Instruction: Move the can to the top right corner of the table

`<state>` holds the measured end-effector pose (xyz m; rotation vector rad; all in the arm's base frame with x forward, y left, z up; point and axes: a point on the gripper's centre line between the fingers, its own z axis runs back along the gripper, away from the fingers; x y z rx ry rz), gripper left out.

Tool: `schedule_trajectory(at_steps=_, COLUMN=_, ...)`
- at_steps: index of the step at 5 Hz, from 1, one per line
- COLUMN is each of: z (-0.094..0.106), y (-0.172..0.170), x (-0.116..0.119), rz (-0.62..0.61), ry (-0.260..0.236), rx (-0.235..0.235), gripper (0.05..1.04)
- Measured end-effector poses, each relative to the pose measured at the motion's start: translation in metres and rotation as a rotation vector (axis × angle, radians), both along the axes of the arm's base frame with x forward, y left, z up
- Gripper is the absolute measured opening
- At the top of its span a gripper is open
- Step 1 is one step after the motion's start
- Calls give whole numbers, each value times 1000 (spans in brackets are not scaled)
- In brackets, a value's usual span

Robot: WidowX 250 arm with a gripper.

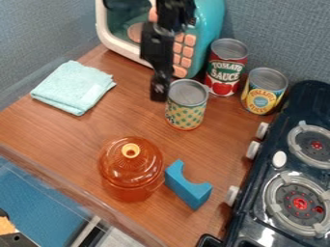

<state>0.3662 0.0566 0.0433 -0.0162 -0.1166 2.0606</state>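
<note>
I watch through one fixed camera above the wooden tabletop (61, 126), looking down at a steep slant toward the blue-grey wall (277, 29) across the top of the frame. It sits close: the top edge crops the toy microwave (209, 24), the right edge cuts the stove (263, 169), and I see the orange jar (130, 169) from above and one side

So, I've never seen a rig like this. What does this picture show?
It comes from a fixed camera looking down at a slant. The black robot arm enters from the top edge; its gripper is right beside the patterned can, though I can't tell if it holds it. Also on the wooden table are a red can, a yellow can, a folded cloth, an orange jar and a blue block, between a toy microwave and toy stove.
</note>
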Motion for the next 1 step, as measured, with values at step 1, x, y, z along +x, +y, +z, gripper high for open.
schedule_trajectory(at_steps=1, z=38, y=22, x=-10, rz=-20, ry=-82, rx=59, gripper=999)
